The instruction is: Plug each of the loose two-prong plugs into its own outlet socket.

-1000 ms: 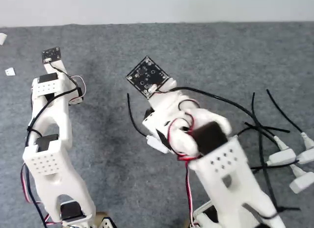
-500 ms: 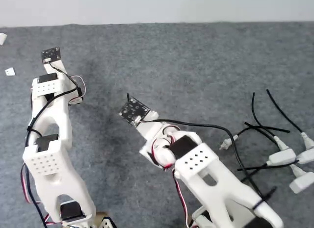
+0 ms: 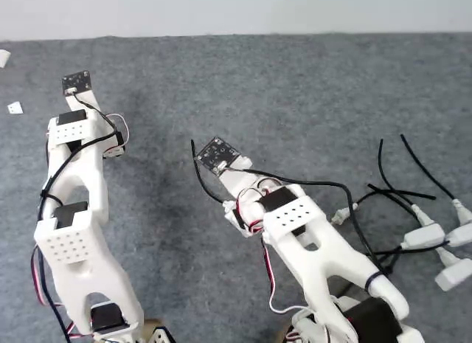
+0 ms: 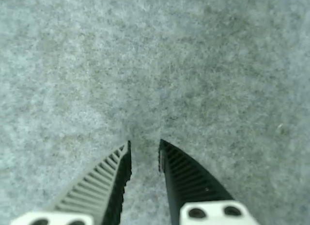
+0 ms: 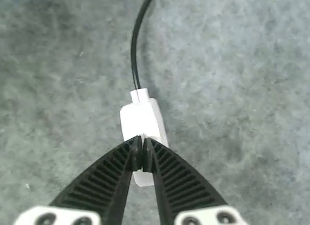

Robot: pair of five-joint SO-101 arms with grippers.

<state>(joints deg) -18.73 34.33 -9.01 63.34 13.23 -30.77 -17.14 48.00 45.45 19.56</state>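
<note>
Two-prong plug (image 3: 341, 216) lies loose on the carpet (image 3: 295, 85), right of centre, not yet seated. Left gripper (image 4: 145, 143) hangs over bare carpet, jaws slightly apart and empty, clear of the work. Right gripper (image 5: 142, 142), jaws drawn together, covers the end of a white connector block (image 5: 138, 113) on a black cord (image 5: 132, 46), apparently to position it; a firm grip cannot be confirmed. Outlet sockets (image 3: 424, 236) lie at far right.

Grey carpeted table (image 3: 310, 85) bears black cords (image 3: 380, 162), white outlet sockets (image 3: 424, 236) and a loose plug (image 3: 341, 215).
</note>
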